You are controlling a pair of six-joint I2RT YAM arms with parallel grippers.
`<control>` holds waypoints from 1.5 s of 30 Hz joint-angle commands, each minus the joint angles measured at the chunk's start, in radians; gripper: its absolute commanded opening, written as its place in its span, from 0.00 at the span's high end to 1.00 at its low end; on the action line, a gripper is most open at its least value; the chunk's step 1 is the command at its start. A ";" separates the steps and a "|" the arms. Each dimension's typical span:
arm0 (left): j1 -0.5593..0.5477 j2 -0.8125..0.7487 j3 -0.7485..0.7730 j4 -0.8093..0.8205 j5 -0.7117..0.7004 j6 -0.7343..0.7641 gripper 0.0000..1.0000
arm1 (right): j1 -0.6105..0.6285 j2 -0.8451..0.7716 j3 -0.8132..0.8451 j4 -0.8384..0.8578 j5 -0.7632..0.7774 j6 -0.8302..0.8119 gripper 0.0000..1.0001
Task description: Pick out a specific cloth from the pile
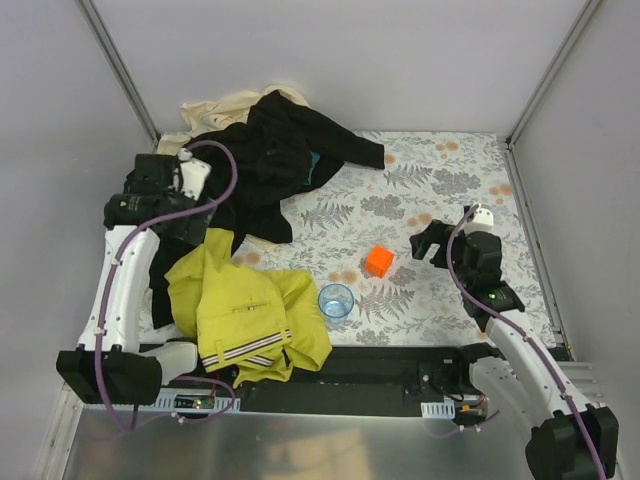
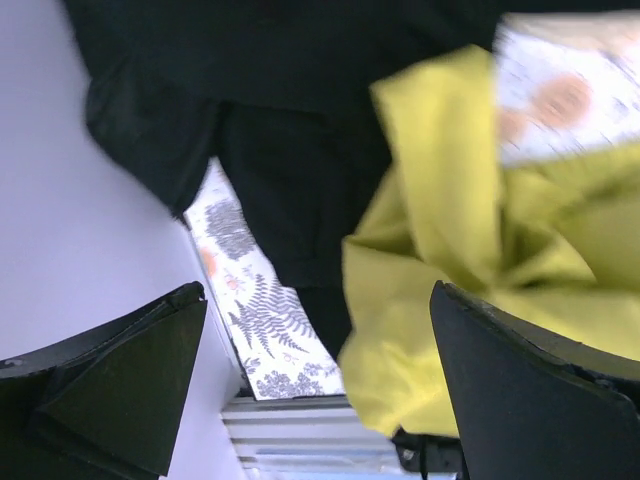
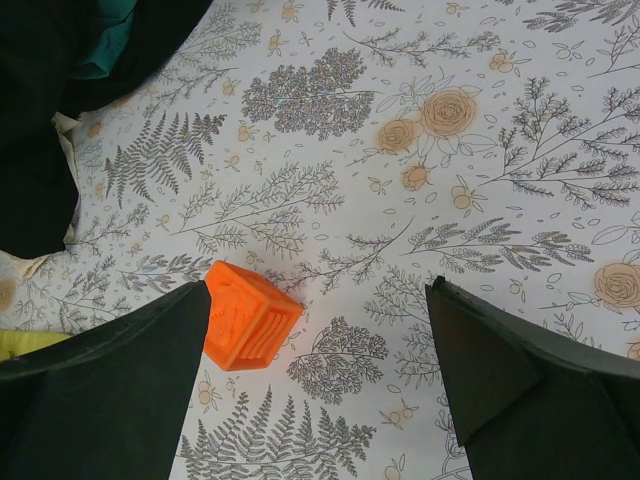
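Release, seemingly: cloth point(image 1: 245, 312) beside pile point(image 1: 270, 150), left gripper point(image 2: 315, 292) and right gripper point(image 3: 315, 285) spread wide, empty. Calls next for lifting clear.

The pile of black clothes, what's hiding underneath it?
A cream cloth pokes out from under the pile at the back, and a strip of teal fabric shows between the black folds. Anything deeper is covered and cannot be seen.

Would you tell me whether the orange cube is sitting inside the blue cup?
No, the orange cube lies on the floral table cover, apart from the blue cup.
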 commanded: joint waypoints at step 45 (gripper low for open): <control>0.389 0.023 -0.518 0.647 -0.063 -0.597 0.01 | 0.001 0.053 -0.033 0.127 0.106 -0.074 0.01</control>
